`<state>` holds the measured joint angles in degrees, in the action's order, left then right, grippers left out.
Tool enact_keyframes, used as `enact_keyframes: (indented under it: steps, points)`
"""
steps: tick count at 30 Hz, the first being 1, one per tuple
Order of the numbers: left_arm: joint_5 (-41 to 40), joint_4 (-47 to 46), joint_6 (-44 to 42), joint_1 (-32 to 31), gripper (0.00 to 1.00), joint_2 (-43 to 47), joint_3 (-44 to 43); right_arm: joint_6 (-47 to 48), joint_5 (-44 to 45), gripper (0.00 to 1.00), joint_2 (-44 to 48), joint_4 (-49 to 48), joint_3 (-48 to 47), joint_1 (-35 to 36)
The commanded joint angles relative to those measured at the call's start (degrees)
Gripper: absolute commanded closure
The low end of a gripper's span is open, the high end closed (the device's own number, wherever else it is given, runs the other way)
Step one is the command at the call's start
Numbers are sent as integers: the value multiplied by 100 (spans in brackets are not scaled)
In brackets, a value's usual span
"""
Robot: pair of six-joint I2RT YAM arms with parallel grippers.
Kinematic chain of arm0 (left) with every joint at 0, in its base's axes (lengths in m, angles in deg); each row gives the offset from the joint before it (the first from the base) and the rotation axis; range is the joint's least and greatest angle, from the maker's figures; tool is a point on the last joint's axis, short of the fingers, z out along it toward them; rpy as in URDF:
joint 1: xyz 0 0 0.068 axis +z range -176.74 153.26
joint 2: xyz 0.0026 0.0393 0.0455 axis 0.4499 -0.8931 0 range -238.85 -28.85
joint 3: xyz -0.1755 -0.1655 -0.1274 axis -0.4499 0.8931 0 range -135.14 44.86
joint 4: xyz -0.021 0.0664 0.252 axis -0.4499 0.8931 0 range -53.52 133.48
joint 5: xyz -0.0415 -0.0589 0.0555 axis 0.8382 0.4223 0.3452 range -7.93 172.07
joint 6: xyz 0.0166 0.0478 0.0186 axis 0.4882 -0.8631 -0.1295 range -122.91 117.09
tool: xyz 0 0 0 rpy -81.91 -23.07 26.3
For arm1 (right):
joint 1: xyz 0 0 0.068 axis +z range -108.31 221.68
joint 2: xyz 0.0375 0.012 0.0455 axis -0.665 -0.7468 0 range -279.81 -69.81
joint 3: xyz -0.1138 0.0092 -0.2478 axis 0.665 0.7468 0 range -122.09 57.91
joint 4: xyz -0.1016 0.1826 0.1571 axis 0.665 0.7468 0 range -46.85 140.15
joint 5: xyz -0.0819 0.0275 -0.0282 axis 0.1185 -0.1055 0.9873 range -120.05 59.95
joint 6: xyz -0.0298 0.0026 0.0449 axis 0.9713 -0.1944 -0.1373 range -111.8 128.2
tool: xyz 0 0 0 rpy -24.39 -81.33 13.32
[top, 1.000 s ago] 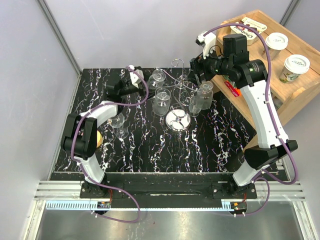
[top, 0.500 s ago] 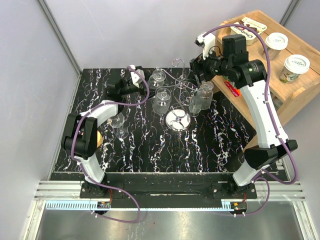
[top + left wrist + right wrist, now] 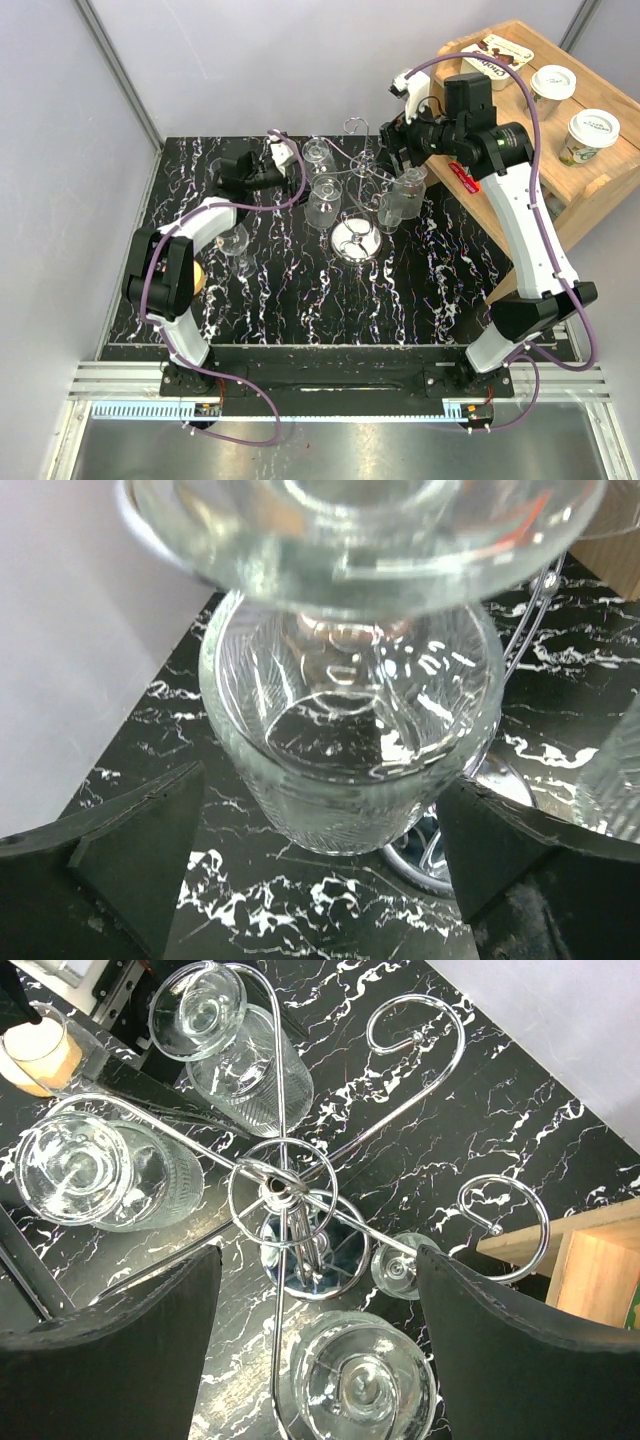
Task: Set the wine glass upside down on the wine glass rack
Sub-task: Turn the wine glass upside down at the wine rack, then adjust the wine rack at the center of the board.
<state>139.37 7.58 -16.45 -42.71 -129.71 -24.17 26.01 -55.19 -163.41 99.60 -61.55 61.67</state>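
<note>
Left tool (image 3: 291, 161) (jaws apart) has edged rightward toward the wine glass (image 3: 350, 740).

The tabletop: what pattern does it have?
The tabletop is black with white marble-like veins; the top external view shows it best.

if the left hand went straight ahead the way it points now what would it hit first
The upside-down wine glass hanging on the wine glass rack, dead ahead of the left hand between its open fingers; exact gap unclear.
</note>
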Motion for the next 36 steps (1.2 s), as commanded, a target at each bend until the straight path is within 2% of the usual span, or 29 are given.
enact_keyframes:
  steps: [1,5,11,19,25,30,36]
  points:
    - [-271,762,-544,-3,1,435,-444,100,-113,16,378,-63,72,5]
    - [-464,1508,-938,23,1,698,-567,144,-105,16,501,-63,212,5]
    - [-1185,2881,-1844,76,1,1322,-743,329,-17,16,589,164,230,5]
    - [-1905,4523,-2337,252,1,2166,-953,645,45,17,580,332,204,23]
    - [-2424,5605,-2399,348,1,2465,-1384,865,-289,18,98,446,-419,49]
    - [-2785,6651,-2846,419,1,2650,-1683,1058,-693,20,-500,788,-1122,67]
    - [-3093,7231,-3216,498,1,2922,-1613,1304,-1036,24,-1160,1289,-1896,137]
